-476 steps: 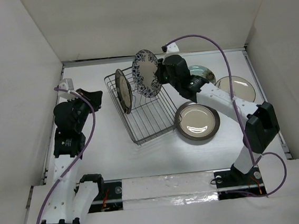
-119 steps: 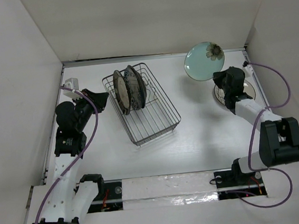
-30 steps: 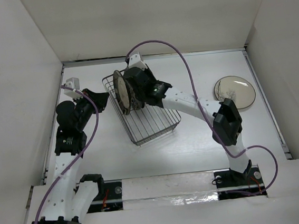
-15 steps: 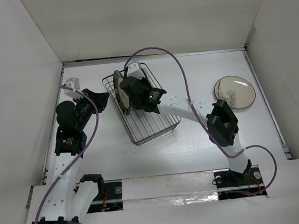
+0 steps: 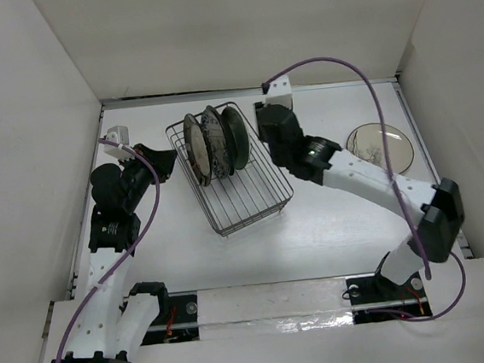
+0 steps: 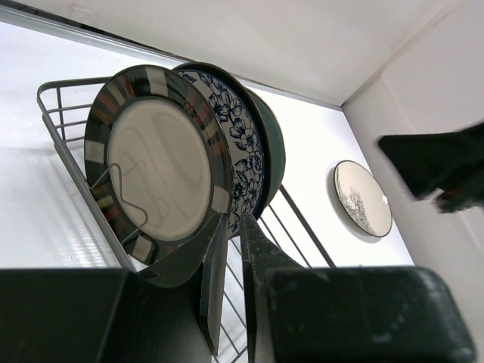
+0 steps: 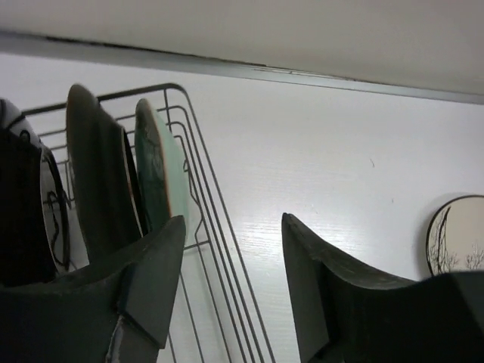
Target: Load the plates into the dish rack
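- Right gripper (image 7: 233,249), pulled back from the dish rack (image 5: 252,199), hangs beside it, spread and empty.
- Four plates (image 5: 215,141) stand inside; cream plate (image 5: 380,147) lies apart on table (image 5: 333,241).
- Left gripper (image 6: 231,227): pinched together, empty.

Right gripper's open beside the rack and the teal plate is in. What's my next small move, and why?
Probably swing the right gripper across to the branch-motif plate and hover over its rim. It is the only plate seen lying on the table; the teal plate stands in the dish rack, and the jaws are open and empty.
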Available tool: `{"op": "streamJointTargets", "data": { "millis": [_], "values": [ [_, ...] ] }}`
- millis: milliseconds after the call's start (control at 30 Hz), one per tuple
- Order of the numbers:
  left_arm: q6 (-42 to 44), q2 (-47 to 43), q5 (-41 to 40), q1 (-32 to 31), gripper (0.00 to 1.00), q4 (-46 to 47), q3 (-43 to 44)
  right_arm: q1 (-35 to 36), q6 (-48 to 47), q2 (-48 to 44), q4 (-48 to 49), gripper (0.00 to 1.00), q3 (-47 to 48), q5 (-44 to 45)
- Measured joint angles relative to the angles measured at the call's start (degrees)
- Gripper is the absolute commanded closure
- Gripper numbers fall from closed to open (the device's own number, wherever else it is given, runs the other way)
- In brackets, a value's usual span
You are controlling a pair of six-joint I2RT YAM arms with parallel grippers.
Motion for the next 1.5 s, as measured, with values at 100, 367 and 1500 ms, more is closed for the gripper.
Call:
{"op": "streamJointTargets", "data": {
  "millis": [100,367,1500],
  "values": [
    [0.0,0.0,0.0,0.0,0.90,0.0,0.0,-4.4,1.8,-9.7,5.5,1.00,-9.7,-2.4],
    [-0.3,0.1,0.7,0.0,0.98,0.3,0.0,-45.7,20.5,-31.5,16.0,0.93,-44.4,-16.7],
    [-0.4,0.6,0.6,-1.1,0.84,0.5,0.0,-75.1,54.5,2.3,49.2,1.00,-58.1,-60.5]
  ]
}}
